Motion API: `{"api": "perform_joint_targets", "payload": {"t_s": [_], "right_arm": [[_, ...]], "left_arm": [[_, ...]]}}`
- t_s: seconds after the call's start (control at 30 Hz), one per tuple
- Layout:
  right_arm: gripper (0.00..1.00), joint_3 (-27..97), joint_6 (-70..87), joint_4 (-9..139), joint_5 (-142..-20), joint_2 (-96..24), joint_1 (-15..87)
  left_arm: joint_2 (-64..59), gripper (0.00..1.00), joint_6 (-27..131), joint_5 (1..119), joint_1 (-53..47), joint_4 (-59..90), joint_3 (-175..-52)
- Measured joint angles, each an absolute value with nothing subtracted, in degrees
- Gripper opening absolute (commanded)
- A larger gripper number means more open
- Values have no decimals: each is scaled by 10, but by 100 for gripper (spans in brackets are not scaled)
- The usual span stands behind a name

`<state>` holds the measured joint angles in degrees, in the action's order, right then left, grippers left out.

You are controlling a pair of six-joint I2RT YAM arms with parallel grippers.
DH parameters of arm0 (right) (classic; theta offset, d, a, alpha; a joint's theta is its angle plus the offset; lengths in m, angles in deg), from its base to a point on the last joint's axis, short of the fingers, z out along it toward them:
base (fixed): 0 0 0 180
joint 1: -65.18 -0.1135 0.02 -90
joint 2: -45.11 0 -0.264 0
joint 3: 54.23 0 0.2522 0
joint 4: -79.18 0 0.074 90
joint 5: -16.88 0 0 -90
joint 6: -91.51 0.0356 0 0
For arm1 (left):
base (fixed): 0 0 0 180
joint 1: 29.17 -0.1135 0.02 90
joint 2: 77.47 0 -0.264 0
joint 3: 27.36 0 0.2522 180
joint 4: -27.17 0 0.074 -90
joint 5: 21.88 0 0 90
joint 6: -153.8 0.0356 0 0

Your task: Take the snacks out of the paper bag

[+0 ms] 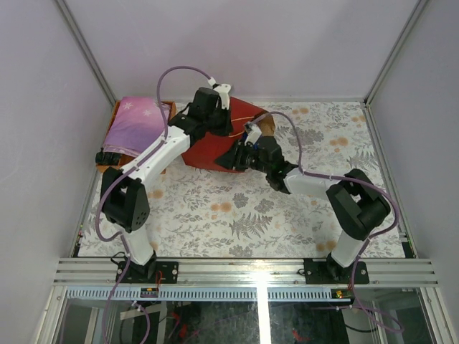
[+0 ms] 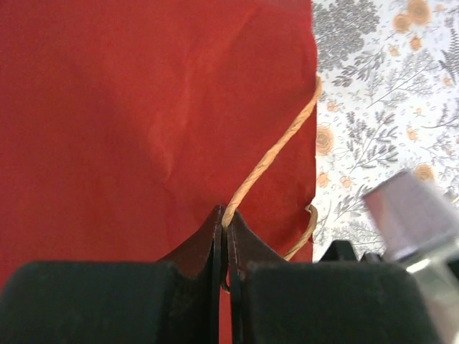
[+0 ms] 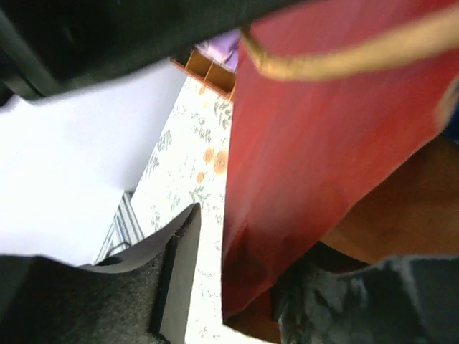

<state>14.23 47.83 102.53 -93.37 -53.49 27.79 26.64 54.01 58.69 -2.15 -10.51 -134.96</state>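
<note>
Left wrist: left jaws pinch the string handle [image 2: 269, 159]; right jaws gape astride the paper bag [image 3: 301, 158] wall.

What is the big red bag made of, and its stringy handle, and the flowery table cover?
The red bag looks like matte paper: it shows soft creases and a brown inside in the right wrist view. Its string handle looks like twisted tan paper cord, going by its spiral ridges. The table cover is a printed leafy sheet, cloth or vinyl; I cannot tell which.
</note>
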Motion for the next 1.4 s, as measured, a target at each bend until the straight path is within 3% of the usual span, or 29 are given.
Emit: {"api": "perform_joint_targets", "payload": {"t_s": [0.13,0.17,0.2,0.4,0.53,0.67,0.97,1.4], "right_arm": [[93,132,480,1033,-919,-540,245],[99,115,475,1036,-904,-526,242],[100,88,468,1038,-884,-501,241],[99,-86,435,1032,-706,-262,249],[96,-105,463,1013,-701,-202,331],[88,-95,488,996,-783,-271,453],[66,9,482,1043,-960,-478,506],[59,75,528,1161,-1013,-673,510]], "left_arm": [[237,0,550,619,-21,-107,-1321],[232,0,552,624,-21,-107,-1316],[227,0,552,631,-21,-107,-1312],[201,0,552,650,-21,-107,-1299],[194,0,552,657,-21,-106,-1295],[194,0,551,657,-21,-106,-1285],[189,0,540,645,-21,-106,-1261],[189,0,532,640,-21,-105,-1255]]}}
